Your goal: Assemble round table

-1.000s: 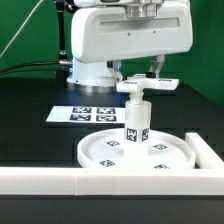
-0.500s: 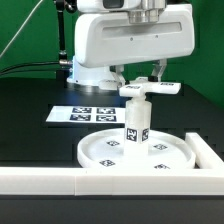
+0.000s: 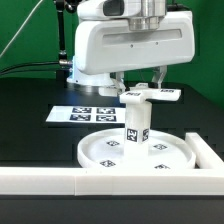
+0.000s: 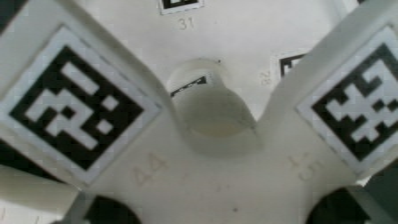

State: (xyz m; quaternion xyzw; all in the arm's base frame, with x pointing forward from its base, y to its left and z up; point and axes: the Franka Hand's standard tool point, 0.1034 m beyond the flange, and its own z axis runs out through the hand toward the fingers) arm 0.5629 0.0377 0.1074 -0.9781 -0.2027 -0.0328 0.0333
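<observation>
So the foot piece (image 3: 150, 94) is clearly being lowered. A second ago it looked about as wide from the exterior view. One arm still sticks way out toward 3 o'clock and another pokes toward 9, and the whole thing sits a touch lower on the post (image 3: 136, 125). To me that reads as lowering it down onto the post, not just holding it there.

The gripper (image 3: 140, 82) has its fingers (image 3: 160, 74) clamped either side of the foot piece, straight above the post. I can't actually see the pads biting, but the piece moves down along with the wrist, so I'd call it a firm grasp on the foot piece.

The wrist view is basically all foot piece (image 4: 214, 125): hub in the middle and two tagged arms splaying out from it. It looks centred under the camera.

The rest of the kit is where you'd want it. The round disc (image 3: 100, 150) lies flat on the table (image 3: 30, 130) at 6 o'clock in the exterior view. The post stands upright in its centre with no lean I can spot. The marker board (image 3: 85, 113) lies at about 10 o'clock from the disc, and the border wall (image 3: 60, 180) runs along the near edge.

My guess is a few turns are needed before it seats. The main risk is cross-threading if the piece tilts.
</observation>
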